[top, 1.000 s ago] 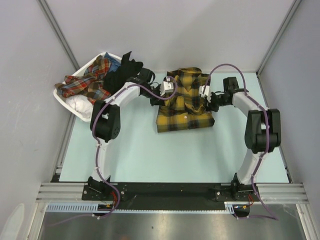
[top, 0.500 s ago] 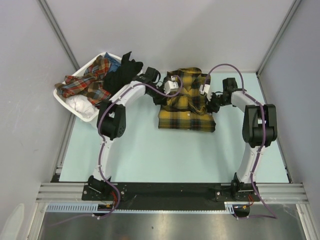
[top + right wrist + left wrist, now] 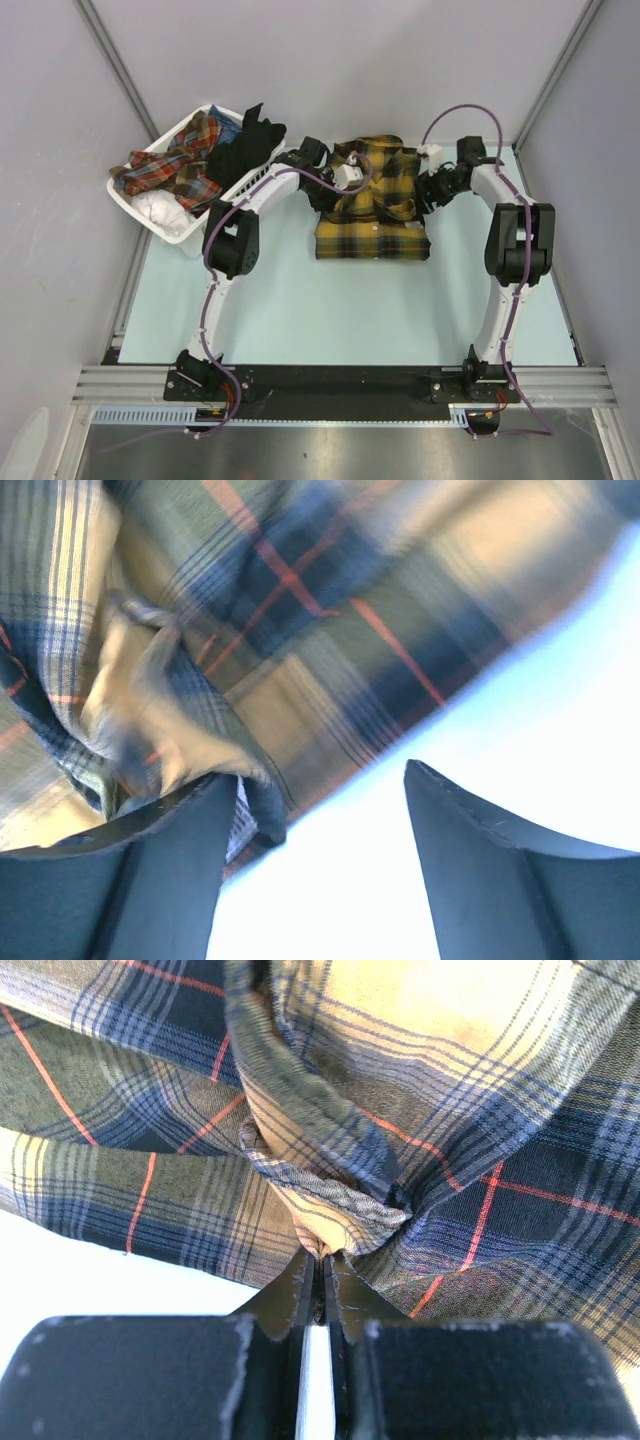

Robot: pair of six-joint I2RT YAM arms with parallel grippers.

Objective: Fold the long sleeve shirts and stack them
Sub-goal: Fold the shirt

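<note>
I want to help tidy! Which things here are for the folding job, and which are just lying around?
For the job: mustard-yellow and black plaid cloth shirt; red plaid cloth shirt; white slatted plastic basket.
Just lying about: silver metal rail.

No text, brand, number or sign readable in any view
Shirt (image 3: 372, 215): plaid pattern only, no label legible, also not in wrist close-ups
White blocks (image 3: 350, 176) at wrists of arms: too small in top view to tell any print
</note>
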